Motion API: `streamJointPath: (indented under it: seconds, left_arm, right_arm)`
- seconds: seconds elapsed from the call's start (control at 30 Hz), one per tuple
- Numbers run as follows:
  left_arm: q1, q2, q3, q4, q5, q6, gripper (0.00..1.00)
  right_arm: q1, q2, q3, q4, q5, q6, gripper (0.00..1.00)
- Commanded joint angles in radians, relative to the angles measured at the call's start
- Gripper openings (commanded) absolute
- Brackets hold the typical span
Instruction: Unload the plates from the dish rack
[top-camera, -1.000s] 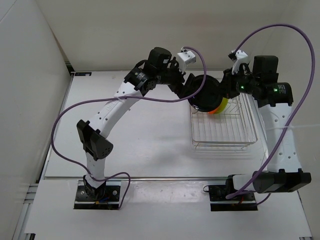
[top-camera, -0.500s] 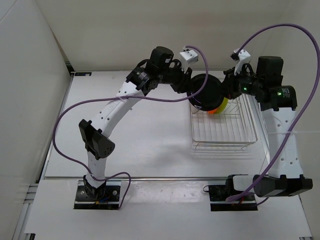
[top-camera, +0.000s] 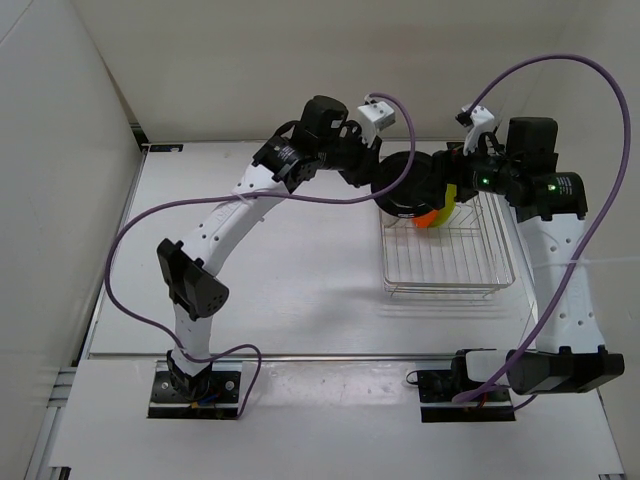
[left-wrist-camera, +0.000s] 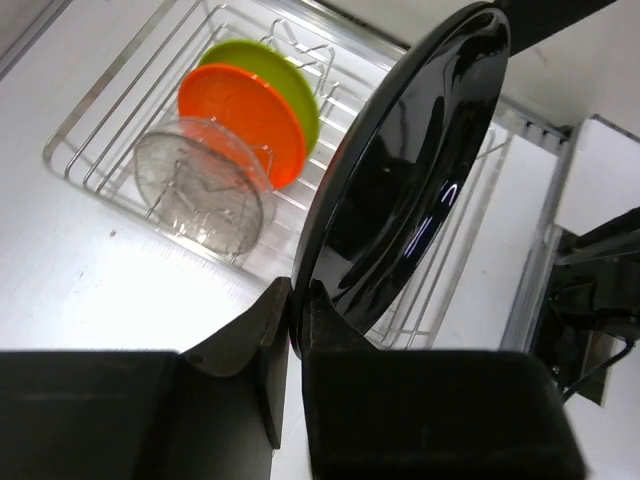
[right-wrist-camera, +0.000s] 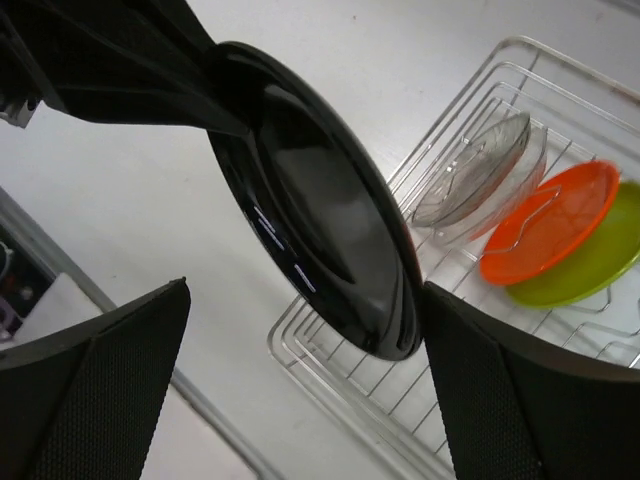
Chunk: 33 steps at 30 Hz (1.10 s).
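Left hand (left-wrist-camera: 292, 300) around black plate (left-wrist-camera: 410, 180); three plates (left-wrist-camera: 245, 120) in dish rack (top-camera: 445, 265)

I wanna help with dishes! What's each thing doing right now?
dish rack, partly loaded.
black plate, lifted out, on edge.
left gripper, jaws shut on black plate's rim.
right gripper, jaws open, straddling black plate.
orange plate, standing in rack.
yellow-green plate, standing in rack beside orange plate.
clear plate, standing in rack, other side of orange.

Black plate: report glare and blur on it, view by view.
Left wrist: black plate glossy and sharp, small white highlights near centre; the left gripper clamping its rim looks soft. Right wrist: thin white glints, the right gripper's fingers out of focus. Top external: plain dark, small white glint on the lower rim.
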Motion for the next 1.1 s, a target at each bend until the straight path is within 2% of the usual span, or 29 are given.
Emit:
streamJointPath:
  seconds: [0.0, 0.1, 0.3, 0.43, 0.6, 0.63, 0.77, 1.07]
  left_arm:
    - [-0.005, -0.098, -0.044, 0.028, -0.082, -0.003, 0.11]
    - [0.059, -0.147, -0.131, 0.065, -0.133, -0.043, 0.11]
    - [0.237, -0.227, -0.351, 0.12, -0.153, -0.084, 0.11]
    - [0.387, -0.199, -0.469, 0.155, -0.043, -0.123, 0.11]
    - [0.478, 0.011, -0.387, 0.082, 0.188, -0.153, 0.11]
    - [0.478, 0.079, -0.356, 0.068, 0.209, -0.167, 0.11]
    - [0.499, 0.196, -0.314, 0.057, 0.304, -0.176, 0.11]
    - [0.499, 0.341, -0.271, 0.066, 0.387, -0.218, 0.11]
  right_arm:
    - [0.006, -0.023, -0.013, 0.042, 0.035, 0.039, 1.0]
    - [0.006, -0.032, -0.023, 0.066, 0.159, 0.071, 1.0]
    - [0.006, -0.041, -0.024, 0.075, 0.207, 0.081, 1.0]
    - [0.006, -0.052, -0.024, 0.075, 0.241, 0.081, 1.0]
    - [0.006, -0.061, -0.042, 0.075, 0.277, 0.071, 1.0]
    - [0.006, -0.061, -0.042, 0.075, 0.277, 0.071, 1.0]
    - [0.006, -0.072, -0.051, 0.075, 0.319, 0.061, 1.0]
    - [0.006, -0.09, -0.06, 0.075, 0.349, 0.041, 1.0]
